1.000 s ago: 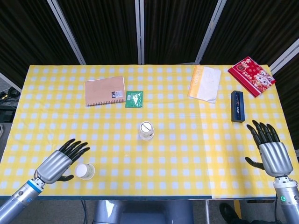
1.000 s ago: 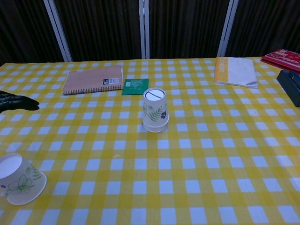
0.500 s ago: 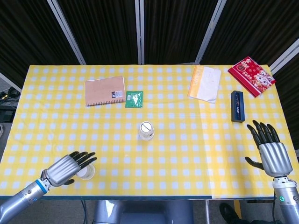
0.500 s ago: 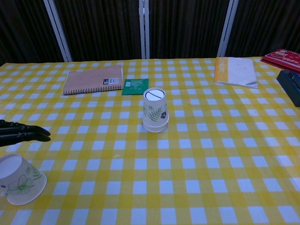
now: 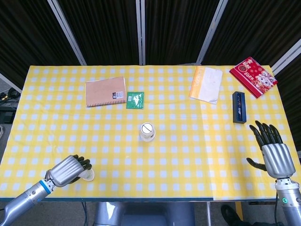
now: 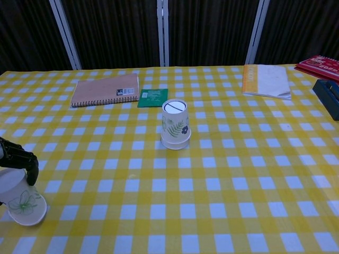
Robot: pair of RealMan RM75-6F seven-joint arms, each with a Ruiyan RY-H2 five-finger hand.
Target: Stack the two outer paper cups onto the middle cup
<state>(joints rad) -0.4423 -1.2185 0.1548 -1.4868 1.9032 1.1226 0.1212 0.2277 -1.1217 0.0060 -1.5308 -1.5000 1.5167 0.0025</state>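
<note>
At the worktop's [image 5: 47, 117] seven o'clock corner the left hand [image 5: 68, 170] has its fingers [image 6: 21, 159] clamped over an upside-down paper cup [image 6: 22, 203]. The middle cup [image 5: 147, 131] stands inverted at the centre. Only the head view shows the right hand [image 5: 273, 154], at four o'clock, fingers apart, holding nothing.

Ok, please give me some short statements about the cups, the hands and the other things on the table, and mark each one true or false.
1. The left hand has its fingers curled over the near cup. True.
2. The middle cup stands mouth up. False: it stands upside down, bottom up.
3. The right hand holds a cup. False: it holds nothing, fingers spread.
4. A green packet lies beside the brown notebook. True.
5. The dark blue box rests on the red booklet. False: they lie apart.
</note>
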